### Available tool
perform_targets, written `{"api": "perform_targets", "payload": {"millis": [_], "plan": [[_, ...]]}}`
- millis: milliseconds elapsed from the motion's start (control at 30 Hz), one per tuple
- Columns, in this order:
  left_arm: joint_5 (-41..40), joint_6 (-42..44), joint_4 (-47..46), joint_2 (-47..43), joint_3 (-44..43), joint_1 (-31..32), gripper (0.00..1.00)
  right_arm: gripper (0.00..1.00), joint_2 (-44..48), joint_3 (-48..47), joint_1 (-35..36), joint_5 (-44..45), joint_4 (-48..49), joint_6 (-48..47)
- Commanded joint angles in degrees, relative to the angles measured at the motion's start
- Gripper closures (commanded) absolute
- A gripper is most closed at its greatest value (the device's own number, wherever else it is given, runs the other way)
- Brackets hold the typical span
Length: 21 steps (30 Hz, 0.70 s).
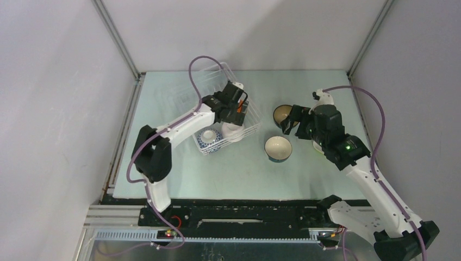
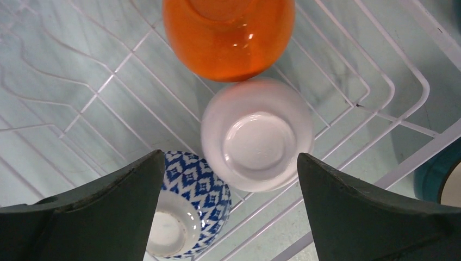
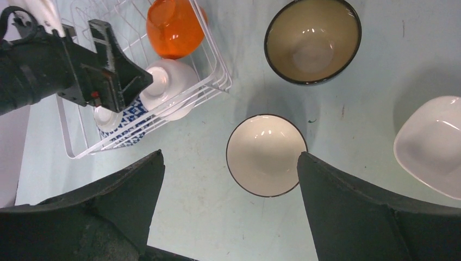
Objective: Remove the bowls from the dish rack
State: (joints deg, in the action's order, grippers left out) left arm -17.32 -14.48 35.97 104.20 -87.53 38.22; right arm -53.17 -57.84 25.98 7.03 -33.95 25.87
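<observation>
Left claw (image 2: 229, 157): I'm hovering it spread wide over the upturned white bowl (image 2: 255, 133), ready to straddle it | right claw (image 3: 231, 157): hanging released, empty | count: three bowls are sitting in the rack (image 2: 402, 170) (white bowl, orange bowl (image 2: 228, 38), blue-patterned bowl (image 2: 190, 185)), three more resting upright on the table (image 3: 234, 228).

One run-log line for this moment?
left hand open above white bowl in dish rack | right hand open near cream bowl | orange bowl also racked

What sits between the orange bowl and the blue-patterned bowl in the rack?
The white bowl, base up; clearest in the left wrist view.
</observation>
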Motion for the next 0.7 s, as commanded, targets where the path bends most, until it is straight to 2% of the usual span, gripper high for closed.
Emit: {"api": "perform_targets", "payload": {"millis": [0, 333, 500, 667], "plan": [[0.76, -0.56, 0.86, 2.53, -4.62, 1.23, 0.00, 0.00, 0.60, 0.28, 0.31, -0.58, 2.50, -1.05], [3.45, -2.16, 1.85, 8.22, -6.64, 1.33, 0.00, 0.00, -1.02, 0.33, 0.38, -1.64, 3.52, -0.64], [1.54, -3.64, 3.72, 10.51, -6.95, 1.33, 0.00, 0.00, -1.94, 0.35, 0.40, -1.97, 4.02, -0.39], [4.81, -3.62, 3.97, 12.94, -7.29, 1.21, 0.00, 0.00, -2.79, 0.30, 0.39, -2.71, 4.83, 0.13]]}}
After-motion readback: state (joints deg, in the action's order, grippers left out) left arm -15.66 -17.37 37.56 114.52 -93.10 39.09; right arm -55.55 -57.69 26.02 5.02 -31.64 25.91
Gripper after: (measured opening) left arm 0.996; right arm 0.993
